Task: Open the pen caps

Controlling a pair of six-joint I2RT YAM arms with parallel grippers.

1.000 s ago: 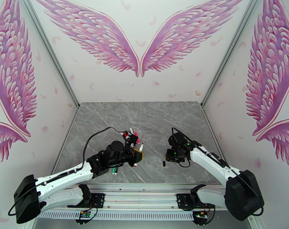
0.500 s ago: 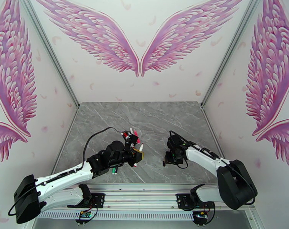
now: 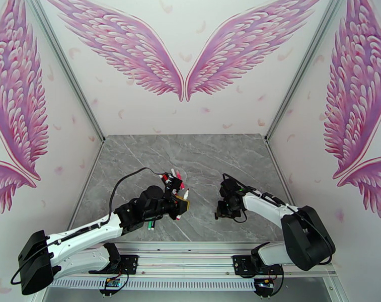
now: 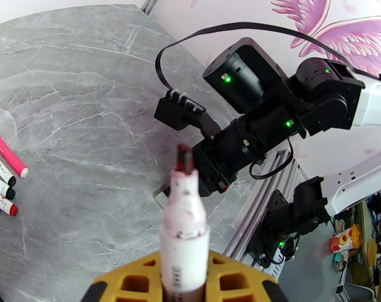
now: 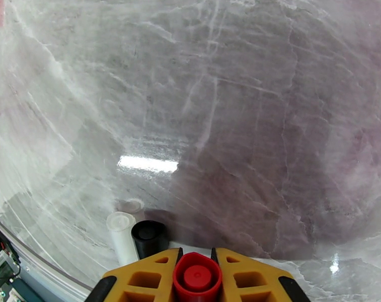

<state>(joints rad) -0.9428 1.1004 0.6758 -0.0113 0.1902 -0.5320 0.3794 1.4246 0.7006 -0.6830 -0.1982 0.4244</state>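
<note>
Left end effector (image 4: 184, 276) clamps uncapped pen (image 4: 183, 222); right end effector (image 5: 197, 272) pinches red cap (image 5: 197, 279) just beside black cap (image 5: 149, 237), which a low release could knock over.

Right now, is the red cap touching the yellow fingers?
Touching. Right wrist view: the red cap sits pinched between the right gripper's yellow fingers.

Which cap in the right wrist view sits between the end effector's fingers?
The red cap, between the right end effector's yellow fingers; the black cap and white cap rest free on the table beside it.
</note>
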